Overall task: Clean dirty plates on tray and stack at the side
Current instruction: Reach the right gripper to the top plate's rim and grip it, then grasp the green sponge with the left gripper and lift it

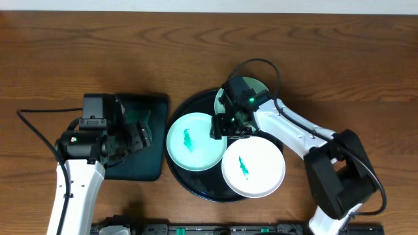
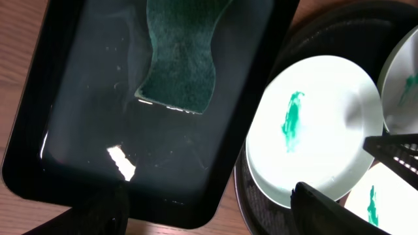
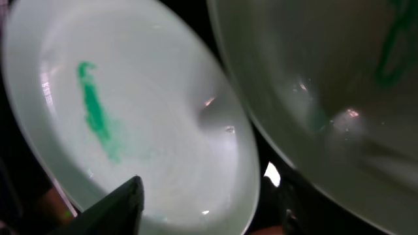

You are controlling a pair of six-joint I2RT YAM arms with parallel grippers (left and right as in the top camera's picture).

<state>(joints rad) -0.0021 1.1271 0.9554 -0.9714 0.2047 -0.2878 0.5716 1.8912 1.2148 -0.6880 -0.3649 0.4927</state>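
1. The right gripper [image 1: 223,125] is low over the tray [image 1: 186,186], at the right-hand rim of the left mint plate [image 1: 192,141]. The plate body spreads away to the gripper's left, and the rim sits right at the fingertips.
2. In the right wrist view the fingers [image 3: 121,209] stand apart, with that rim passing between them. One is over the plate's inside and the other is outside the edge. I can't tell whether they are pinching it yet, and nothing is lifted.
3. The plate is round, so it has no long axis to line up on. What counts is that the rim edge runs across the finger gap. The green smear [image 3: 95,108] lies further in from the fingers, towards the plate's centre.
4. The white plate [image 1: 253,168] is just beside the gripper on its other side and looks to be touching or overlapping the mint one. The rear mint plate [image 1: 260,85] is mostly hidden under the wrist. All three are on the tray.
5. The left gripper [image 1: 138,135] is wide open and holds nothing. It hovers over the rectangular tray [image 1: 140,171], and the sponge [image 2: 179,59] lies just ahead of its fingers.
6. Judgement: the right arm is the nearer one for the plate, by far, and the left arm is the nearer one for the sponge.
7. Risk, as a guess: the crowded neighbours may get nudged when the mint plate comes up.
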